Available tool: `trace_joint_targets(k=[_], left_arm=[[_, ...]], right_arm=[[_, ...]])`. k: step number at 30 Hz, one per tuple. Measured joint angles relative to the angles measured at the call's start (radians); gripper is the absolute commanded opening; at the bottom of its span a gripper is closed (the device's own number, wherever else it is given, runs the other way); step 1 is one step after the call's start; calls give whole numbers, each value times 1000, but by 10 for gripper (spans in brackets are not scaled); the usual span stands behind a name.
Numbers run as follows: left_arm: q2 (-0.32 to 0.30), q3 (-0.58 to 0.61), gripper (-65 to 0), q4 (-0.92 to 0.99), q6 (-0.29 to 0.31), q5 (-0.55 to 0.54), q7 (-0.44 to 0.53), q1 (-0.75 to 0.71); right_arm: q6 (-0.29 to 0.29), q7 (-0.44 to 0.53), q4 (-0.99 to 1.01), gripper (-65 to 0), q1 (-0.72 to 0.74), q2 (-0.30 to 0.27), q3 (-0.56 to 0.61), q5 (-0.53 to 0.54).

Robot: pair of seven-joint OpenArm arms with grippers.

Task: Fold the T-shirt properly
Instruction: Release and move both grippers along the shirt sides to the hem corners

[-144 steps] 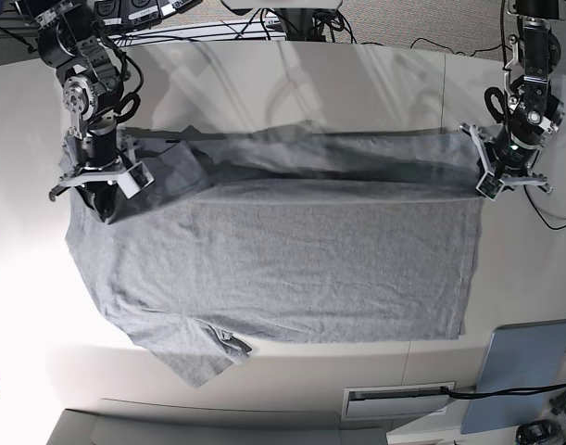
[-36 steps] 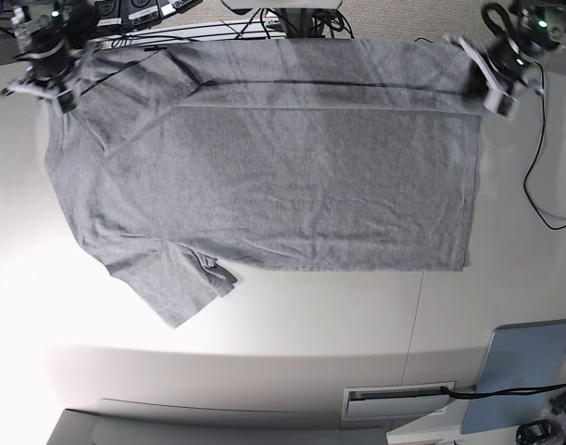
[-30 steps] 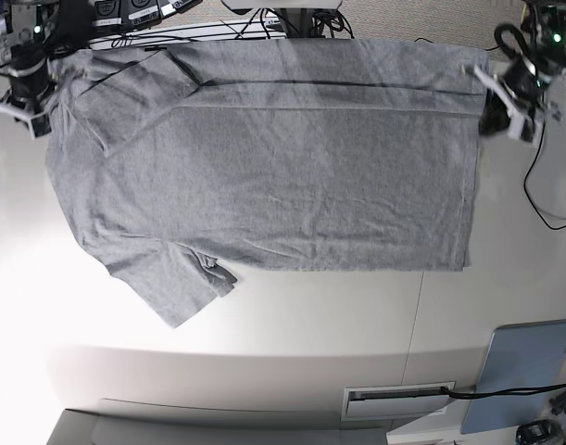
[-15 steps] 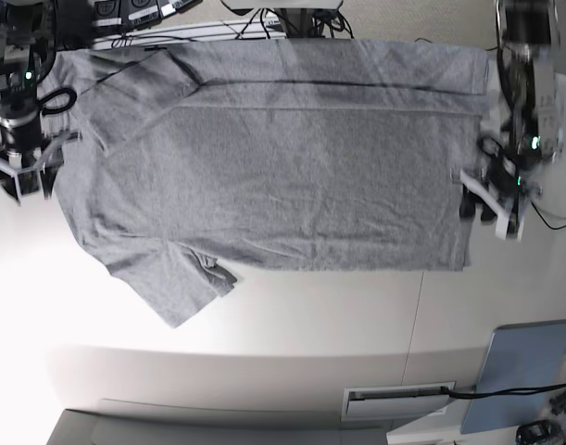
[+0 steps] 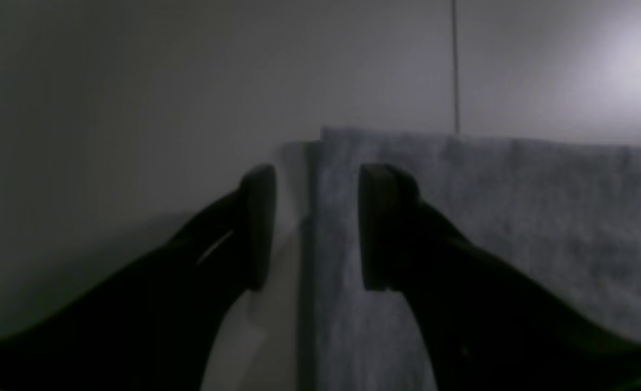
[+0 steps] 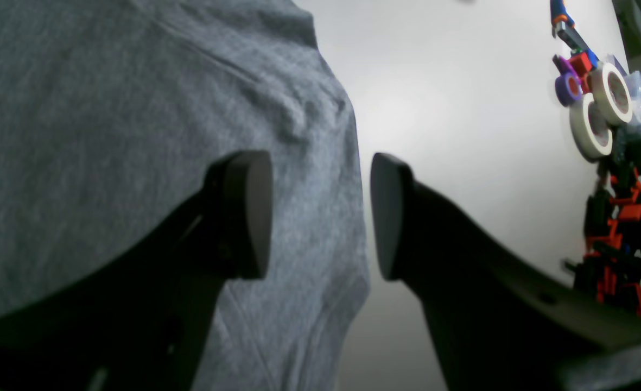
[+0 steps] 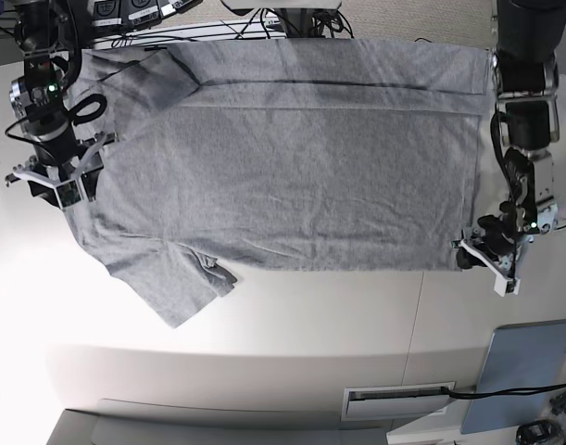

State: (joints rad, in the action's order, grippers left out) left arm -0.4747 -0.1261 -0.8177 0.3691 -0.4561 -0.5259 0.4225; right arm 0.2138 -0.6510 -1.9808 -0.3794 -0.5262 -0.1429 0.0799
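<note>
The grey T-shirt (image 7: 283,167) lies on the white table (image 7: 264,315) with its far side folded over in a strip, plain face up, sleeves at the left and hem at the right. My left gripper (image 7: 475,258) hovers at the near hem corner. In the left wrist view it (image 5: 315,228) is open, its jaws standing either side of the T-shirt (image 5: 515,206) edge. My right gripper (image 7: 60,185) is at the shirt's left edge, between the sleeves. In the right wrist view it (image 6: 320,212) is open too, one finger (image 6: 244,212) above the T-shirt (image 6: 108,108), the other above bare table.
A near sleeve (image 7: 181,287) juts out toward the front edge. Cables (image 7: 292,23) run behind the table. A grey-blue panel (image 7: 523,371) sits at the front right. Tape rolls and coloured parts (image 6: 602,108) lie beyond the right gripper.
Both arms have left the shirt's far corners and come toward the near side along its side edges. Their jaws now stand open. The shirt's far side stays folded.
</note>
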Motion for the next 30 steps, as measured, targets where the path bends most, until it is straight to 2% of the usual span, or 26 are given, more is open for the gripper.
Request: trace_joint_targets(k=[1,6,10,13,16,19,23,28,30], left_arm=[[0,0,-388,19,17,0,-6,11],[4,0,-388,69,24,1,-17,33],[31,-6,-388,78,32,22,-32,35],[65,-6,-388,75,-7,74,2,40],[70,-6,-389,74,-10,79,2,41],[68,-6,-467,74,-2,79,-8,41],[67,-6,-636,74,-2,79,-20,41],[68,-6,-650,74,-2,81,-21,41],[67,-6,-650,74,40,84,-24,41]], right_arm=[[0,-2,0,-361,4,0,0,1],[-3,-5,0,-361,8,0,0,0],[-3,-8,0,-361,7,0,0,1],[-3,-18,0,-361,8,0,0,1],[-3,-30,0,-361,8,0,0,0],[-3,-29,0,-361,8,0,0,1],[-3,-26,0,-361,8,0,0,1],[3,6,5,-360,12,0,0,1],[48,11,45,-359,48,1,0,6]])
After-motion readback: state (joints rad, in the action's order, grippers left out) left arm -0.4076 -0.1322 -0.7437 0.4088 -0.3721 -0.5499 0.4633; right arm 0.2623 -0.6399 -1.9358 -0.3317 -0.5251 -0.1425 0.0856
